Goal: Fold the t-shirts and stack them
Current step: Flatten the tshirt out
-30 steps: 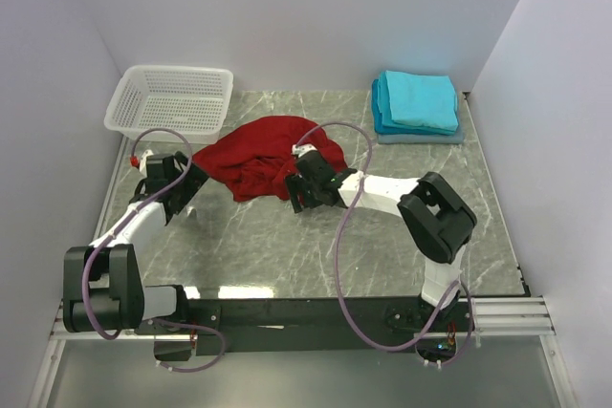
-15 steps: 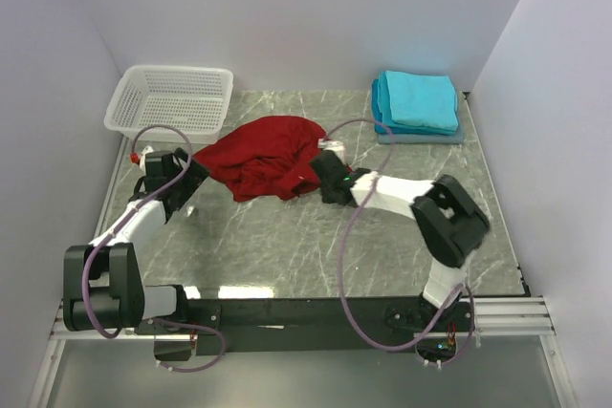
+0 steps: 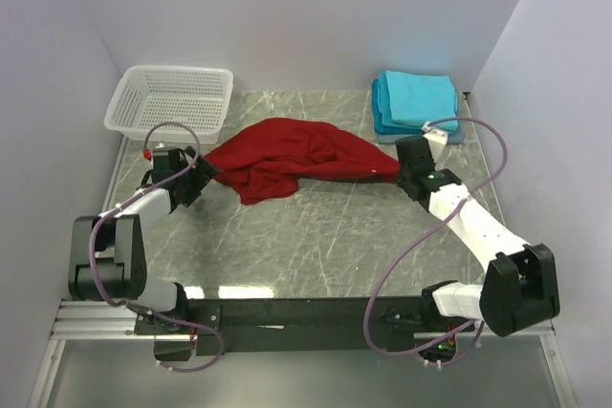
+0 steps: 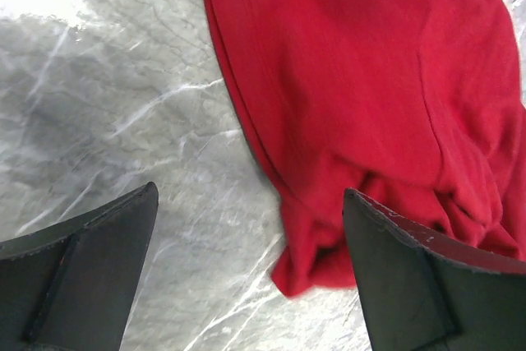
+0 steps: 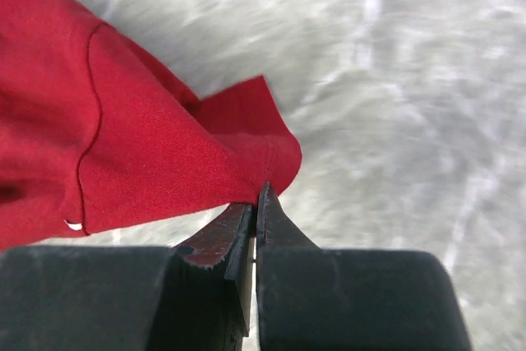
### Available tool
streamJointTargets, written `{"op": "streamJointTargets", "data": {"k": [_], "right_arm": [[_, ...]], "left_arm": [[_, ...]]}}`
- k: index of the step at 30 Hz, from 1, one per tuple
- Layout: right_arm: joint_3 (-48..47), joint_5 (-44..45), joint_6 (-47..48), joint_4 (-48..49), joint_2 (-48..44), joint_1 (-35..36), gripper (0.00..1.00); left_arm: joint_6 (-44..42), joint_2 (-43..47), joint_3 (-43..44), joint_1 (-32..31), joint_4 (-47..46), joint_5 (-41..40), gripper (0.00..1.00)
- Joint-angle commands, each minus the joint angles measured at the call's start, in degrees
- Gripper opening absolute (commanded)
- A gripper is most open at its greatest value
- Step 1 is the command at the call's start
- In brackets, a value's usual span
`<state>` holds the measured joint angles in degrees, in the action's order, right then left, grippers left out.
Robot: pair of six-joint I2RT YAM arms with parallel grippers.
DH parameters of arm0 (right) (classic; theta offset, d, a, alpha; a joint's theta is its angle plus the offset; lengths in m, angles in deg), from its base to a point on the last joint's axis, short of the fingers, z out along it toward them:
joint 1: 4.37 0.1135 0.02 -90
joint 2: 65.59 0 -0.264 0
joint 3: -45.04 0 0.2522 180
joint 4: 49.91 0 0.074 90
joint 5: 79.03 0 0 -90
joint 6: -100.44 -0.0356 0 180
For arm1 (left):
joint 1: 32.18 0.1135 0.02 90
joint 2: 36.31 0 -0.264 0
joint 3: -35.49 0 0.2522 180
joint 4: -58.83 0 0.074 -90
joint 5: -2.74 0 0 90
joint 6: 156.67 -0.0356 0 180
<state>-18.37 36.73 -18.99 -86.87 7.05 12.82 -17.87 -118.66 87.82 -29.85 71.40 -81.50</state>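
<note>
Red t-shirt (image 3: 287,155) lies mid-table: my right gripper (image 5: 256,203) clenches its corner at three o'clock to stretch it out, while my left gripper (image 4: 251,203) gapes empty at nine o'clock by the opposite edge, ready to grab. Folded turquoise t-shirts (image 3: 418,102) sit at one o'clock.

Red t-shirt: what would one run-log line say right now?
red t-shirt: unfolded | right gripper: shut on its edge | left gripper: open at its other end | turquoise t-shirts: folded, stacked
</note>
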Motion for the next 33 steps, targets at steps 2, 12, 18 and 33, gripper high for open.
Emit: {"op": "streamJointTargets", "data": {"k": [2,12,18,33], "right_arm": [[0.6,4.05,-1.51,-2.64,-5.57,-4.7,0.0],[0.96,-2.37,1.22,0.26,-3.56,-5.15,0.0],[1.04,-2.03,1.48,0.52,-3.3,-5.15,0.0],[-3.95,-3.43,1.66,2.99,-3.56,-5.06,0.0]], "left_arm": [[-0.72,-2.64,3.88,-0.48,-2.93,0.13,0.98],[0.16,-15.46,12.58,-4.52,-5.58,-0.48,0.85],[-0.54,-20.83,17.59,-8.56,-3.82,-1.8,0.78],[-3.88,-17.16,22.16,-10.59,-0.75,-4.97,0.01]]}}
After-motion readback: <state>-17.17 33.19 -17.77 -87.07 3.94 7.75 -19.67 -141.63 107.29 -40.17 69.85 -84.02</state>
